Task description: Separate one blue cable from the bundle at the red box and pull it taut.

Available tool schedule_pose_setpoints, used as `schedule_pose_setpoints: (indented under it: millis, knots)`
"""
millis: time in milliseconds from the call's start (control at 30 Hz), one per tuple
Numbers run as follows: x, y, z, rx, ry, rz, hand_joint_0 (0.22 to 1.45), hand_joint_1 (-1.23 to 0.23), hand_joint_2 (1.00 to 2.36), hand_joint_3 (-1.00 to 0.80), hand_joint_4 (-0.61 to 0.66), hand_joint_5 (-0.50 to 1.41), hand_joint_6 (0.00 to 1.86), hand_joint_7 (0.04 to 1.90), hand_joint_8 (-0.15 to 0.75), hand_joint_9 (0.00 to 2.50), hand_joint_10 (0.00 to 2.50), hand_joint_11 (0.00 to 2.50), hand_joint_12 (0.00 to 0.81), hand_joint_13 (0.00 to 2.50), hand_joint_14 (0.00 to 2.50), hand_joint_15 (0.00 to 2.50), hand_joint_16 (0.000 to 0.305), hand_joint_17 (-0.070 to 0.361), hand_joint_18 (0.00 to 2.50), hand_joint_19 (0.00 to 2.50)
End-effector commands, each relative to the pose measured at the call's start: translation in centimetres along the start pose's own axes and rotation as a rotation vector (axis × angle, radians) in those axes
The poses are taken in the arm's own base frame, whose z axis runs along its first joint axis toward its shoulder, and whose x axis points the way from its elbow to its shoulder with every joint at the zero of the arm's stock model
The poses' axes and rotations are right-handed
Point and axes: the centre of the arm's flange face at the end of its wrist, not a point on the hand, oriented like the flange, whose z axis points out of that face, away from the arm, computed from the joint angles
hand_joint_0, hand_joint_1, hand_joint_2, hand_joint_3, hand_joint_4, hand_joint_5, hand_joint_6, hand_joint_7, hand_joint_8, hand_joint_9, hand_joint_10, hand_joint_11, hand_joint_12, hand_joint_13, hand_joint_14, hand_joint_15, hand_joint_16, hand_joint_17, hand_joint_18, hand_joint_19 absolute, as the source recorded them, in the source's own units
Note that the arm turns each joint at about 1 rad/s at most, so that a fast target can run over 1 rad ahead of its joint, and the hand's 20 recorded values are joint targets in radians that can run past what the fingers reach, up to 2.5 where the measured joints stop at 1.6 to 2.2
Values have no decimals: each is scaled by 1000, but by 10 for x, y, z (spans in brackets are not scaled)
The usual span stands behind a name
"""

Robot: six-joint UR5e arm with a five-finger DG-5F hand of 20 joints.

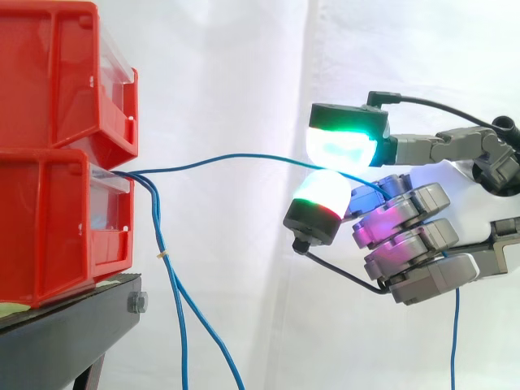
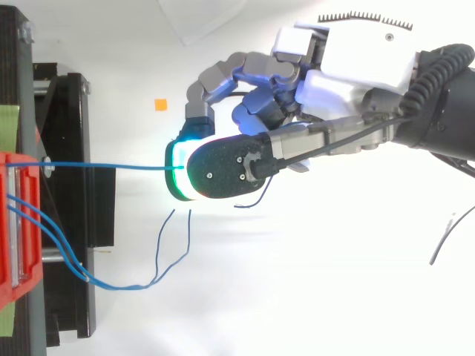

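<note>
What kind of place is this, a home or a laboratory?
Probably a laboratory test bench: red bins stacked on a black stand before a white curtain, and a robot hand pinching one blue cable.

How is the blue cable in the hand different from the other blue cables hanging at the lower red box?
The held cable runs almost level from the box to the hand; the hanging cables drop downward. The held cable is pinched between the pads; the hanging cables are free. The held cable runs alone; the hanging cables share a small tie. All are thin, blue and leave the same box.
</note>
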Motion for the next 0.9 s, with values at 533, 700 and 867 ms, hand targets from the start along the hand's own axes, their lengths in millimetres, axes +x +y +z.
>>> schedule_pose_setpoints:
  millis: [533, 700, 867]
  knots:
    - [0, 0, 0, 0, 0, 0, 712, -724, 1022, -54, 118, -248, 938, 967, 298, 764, 2141, 1342, 366, 674, 2479, 1432, 29, 66, 1233, 2041]
    - [0, 0, 0, 0, 0, 0, 713, -725, 1021, -57, 118, -248, 938, 967, 295, 763, 2143, 1333, 364, 675, 2488, 1402, 29, 65, 1233, 2045]
    - [0, 0, 0, 0, 0, 0, 713, -725, 1021, -54, 119, -248, 938, 967, 301, 763, 2144, 1330, 366, 675, 2477, 1434, 29, 66, 1233, 2040]
